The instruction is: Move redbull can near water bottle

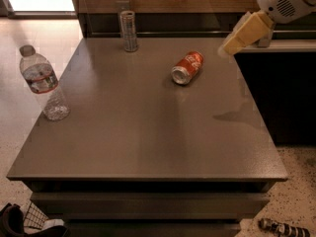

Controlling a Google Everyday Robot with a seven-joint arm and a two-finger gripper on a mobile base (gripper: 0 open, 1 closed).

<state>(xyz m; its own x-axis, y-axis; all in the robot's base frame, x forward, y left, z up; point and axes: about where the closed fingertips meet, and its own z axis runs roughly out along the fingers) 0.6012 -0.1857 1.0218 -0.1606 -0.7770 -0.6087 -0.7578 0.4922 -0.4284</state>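
Observation:
The redbull can (129, 31) stands upright at the far edge of the grey table (148, 132), left of centre. The water bottle (44, 82) stands at the table's left edge, well forward and left of the can. My gripper (243, 34) hangs in the air at the upper right, above the table's far right corner, far from the can. It holds nothing that I can see.
A red Coca-Cola can (187, 67) lies on its side between the gripper and the redbull can. A dark counter (281, 83) stands right of the table. A wall ledge (173, 26) runs behind it. Small items lie on the floor at bottom left (19, 221) and bottom right (284, 227).

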